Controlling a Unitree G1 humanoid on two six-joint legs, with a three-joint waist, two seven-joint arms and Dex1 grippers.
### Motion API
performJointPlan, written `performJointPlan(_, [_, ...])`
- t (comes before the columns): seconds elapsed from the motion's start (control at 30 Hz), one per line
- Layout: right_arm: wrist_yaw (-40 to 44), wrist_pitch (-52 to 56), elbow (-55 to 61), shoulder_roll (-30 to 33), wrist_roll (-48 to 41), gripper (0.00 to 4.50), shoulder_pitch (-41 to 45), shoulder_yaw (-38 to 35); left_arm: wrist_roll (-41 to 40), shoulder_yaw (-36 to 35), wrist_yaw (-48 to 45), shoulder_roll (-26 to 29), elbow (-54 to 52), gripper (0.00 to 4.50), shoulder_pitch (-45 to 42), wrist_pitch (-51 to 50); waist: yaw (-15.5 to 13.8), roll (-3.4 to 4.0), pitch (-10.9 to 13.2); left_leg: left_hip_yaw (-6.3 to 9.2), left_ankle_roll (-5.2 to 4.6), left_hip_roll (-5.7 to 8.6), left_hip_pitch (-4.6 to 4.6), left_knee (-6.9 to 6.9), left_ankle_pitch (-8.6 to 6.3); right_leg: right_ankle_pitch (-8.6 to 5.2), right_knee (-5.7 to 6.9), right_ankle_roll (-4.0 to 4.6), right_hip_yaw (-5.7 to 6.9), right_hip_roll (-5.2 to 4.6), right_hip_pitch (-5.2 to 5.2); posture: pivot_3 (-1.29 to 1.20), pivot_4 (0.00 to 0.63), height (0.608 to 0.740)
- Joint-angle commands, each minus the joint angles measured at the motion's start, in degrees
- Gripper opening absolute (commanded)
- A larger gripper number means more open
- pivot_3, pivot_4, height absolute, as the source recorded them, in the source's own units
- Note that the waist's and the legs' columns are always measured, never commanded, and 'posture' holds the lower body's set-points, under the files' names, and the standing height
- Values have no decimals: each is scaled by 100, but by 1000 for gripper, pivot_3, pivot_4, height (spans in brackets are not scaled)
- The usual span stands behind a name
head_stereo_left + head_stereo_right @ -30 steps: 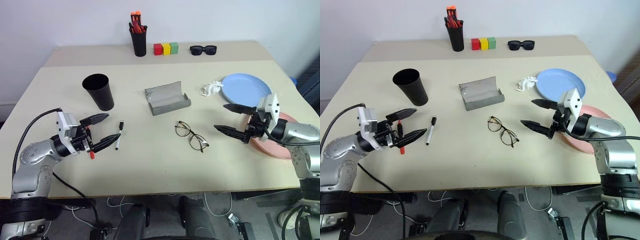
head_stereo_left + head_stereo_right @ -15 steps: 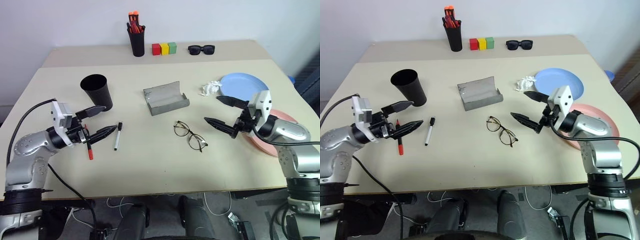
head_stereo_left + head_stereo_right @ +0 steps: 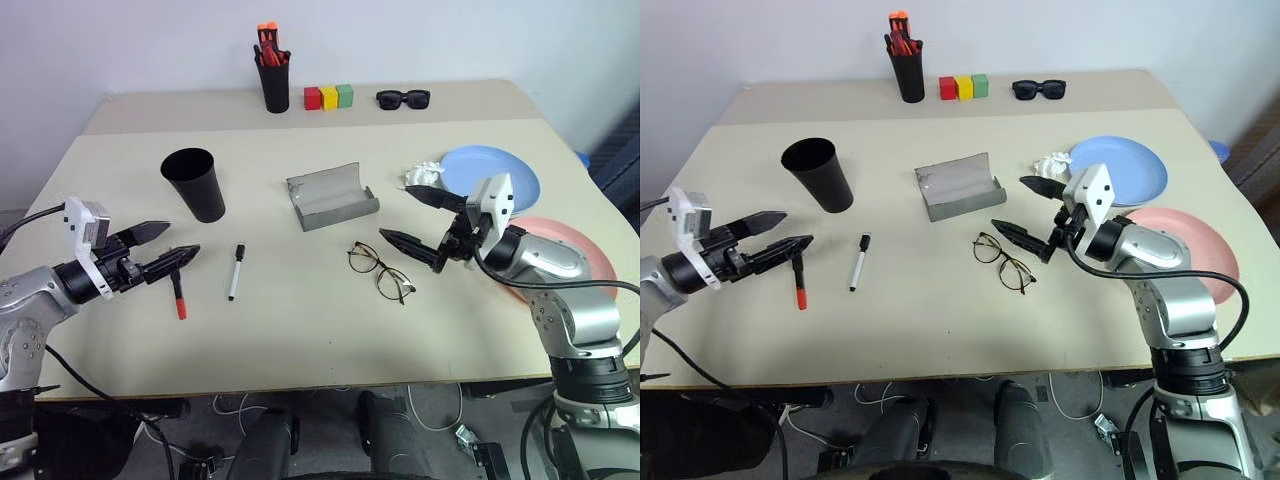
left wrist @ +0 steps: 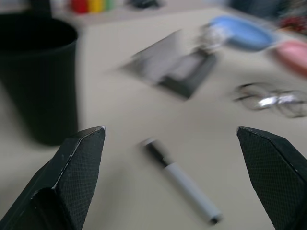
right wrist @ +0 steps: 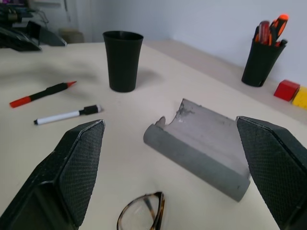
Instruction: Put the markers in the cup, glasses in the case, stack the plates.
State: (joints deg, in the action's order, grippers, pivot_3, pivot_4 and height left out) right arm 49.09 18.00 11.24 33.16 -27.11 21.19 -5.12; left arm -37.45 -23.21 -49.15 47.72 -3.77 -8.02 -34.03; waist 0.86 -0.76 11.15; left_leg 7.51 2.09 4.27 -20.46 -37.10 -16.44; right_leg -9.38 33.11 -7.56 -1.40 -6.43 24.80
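We are at the start of the glasses step, we judge: our right claw, open and empty, hangs just beside the glasses, which lie on the desk in front of the open case, so next it must come down on the frame, while our left claw waits open near the red marker.

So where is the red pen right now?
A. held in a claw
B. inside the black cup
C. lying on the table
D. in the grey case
C. The red pen lies flat on the table, just past the open left claw, and the cup stands apart from it.
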Motion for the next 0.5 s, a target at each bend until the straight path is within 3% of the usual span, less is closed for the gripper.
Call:
performJointPlan(0.03, [-149,-223,299,-152,79,4478,30,54,202,-146,513,320,-350,4500,28,-495,1,-2,0,1,0,0,0,0,0,0,-1,0,0,0,0,0,150,740])
performJointPlan(0.23, [-149,-279,383,-217,123,4478,-86,188,87,-288,1764,411,-583,4500,-405,-2150,-12,-3,1,2,0,1,-1,1,0,0,0,-2,1,0,0,0,150,740])
performJointPlan(0.37, [-125,-230,563,-228,56,4478,-293,218,282,-462,3127,58,-1037,4500,-1021,-3542,-16,-7,1,8,1,4,0,-2,0,0,3,-4,2,0,-2,0,150,740])
performJointPlan(0.5, [-153,-255,603,-255,68,4478,-385,240,349,-680,3835,-321,-1482,4500,-1421,-4694,26,-6,2,7,4,7,5,2,-1,1,5,-3,1,1,0,0,150,740])
